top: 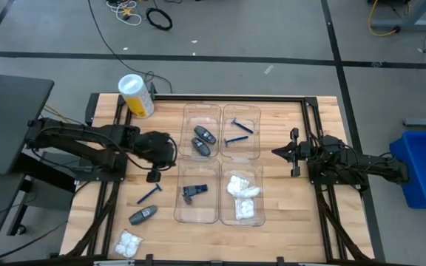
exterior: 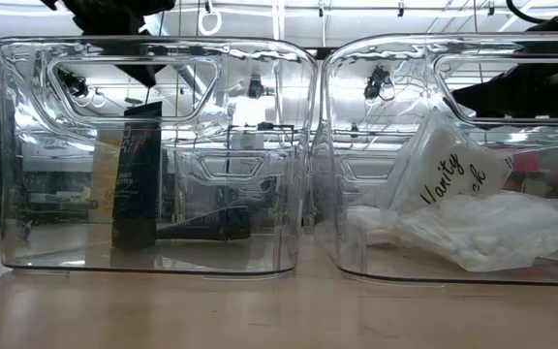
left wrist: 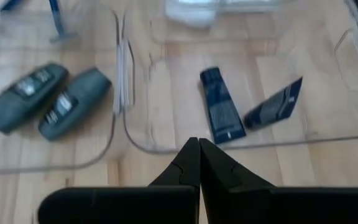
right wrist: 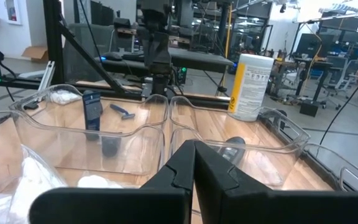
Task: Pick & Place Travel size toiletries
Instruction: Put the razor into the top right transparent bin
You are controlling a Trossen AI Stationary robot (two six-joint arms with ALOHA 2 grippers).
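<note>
Both grippers are pressed together and empty: the left gripper point(top: 170, 150) beside the trays point(top: 220, 163), the right gripper point(top: 277, 152) opposite.

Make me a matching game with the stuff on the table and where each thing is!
Things:
1. Two grey tubes
2. White packets
3. Yellow-and-white cylinder
4. Loose razor

Places:
A. Bare table, beside the trays, on the left arm's side
B. Table's far left corner
C. Near right tray
D. Far left tray

Pairs: 1-D, 2-C, 3-B, 4-A
</note>
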